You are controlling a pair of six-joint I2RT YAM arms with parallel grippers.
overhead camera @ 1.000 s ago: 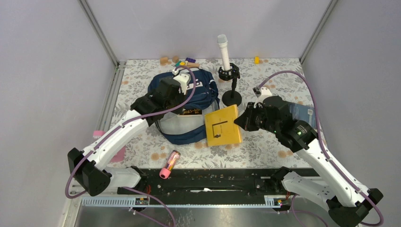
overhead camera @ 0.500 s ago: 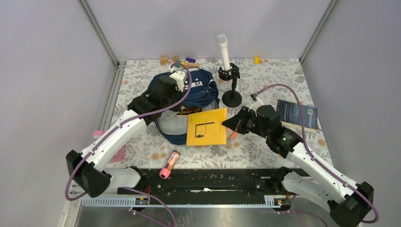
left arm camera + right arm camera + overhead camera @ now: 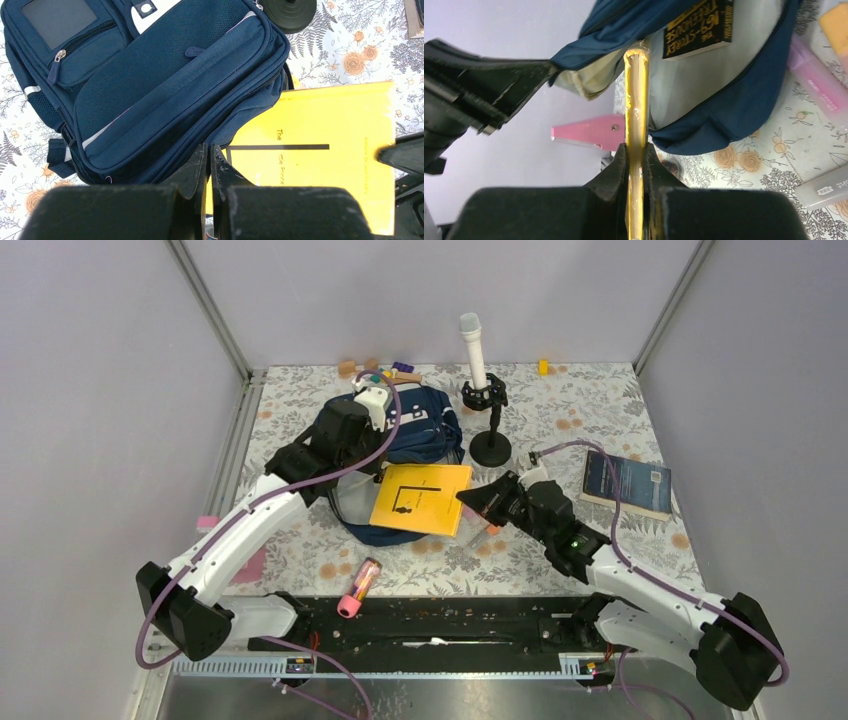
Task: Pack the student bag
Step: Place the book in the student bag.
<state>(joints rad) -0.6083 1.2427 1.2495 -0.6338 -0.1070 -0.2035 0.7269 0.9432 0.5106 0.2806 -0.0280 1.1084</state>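
Observation:
The navy student bag [image 3: 425,425] lies at the table's back left with its grey-lined mouth open toward the front. My left gripper [image 3: 352,472] is shut on the bag's upper flap edge [image 3: 165,75] and holds it up. My right gripper [image 3: 465,498] is shut on the right edge of a yellow book [image 3: 420,498]. The book lies tilted over the bag's mouth, its far edge [image 3: 636,75] at the opening. A black book [image 3: 699,25] sits inside the bag [image 3: 734,105]. In the left wrist view the yellow book [image 3: 320,165] sits right of my fingertips [image 3: 200,160].
A white microphone on a black stand [image 3: 490,410] stands right of the bag. A dark blue book [image 3: 628,485] lies at the right. A pink tube [image 3: 360,585] lies near the front. Pink and orange markers [image 3: 819,85] lie under the book's right edge. Small blocks [image 3: 375,367] line the back.
My right gripper has carried the yellow book left and laid it flatter, from beside the bag to over its open mouth. My left gripper has kept its hold on the flap.

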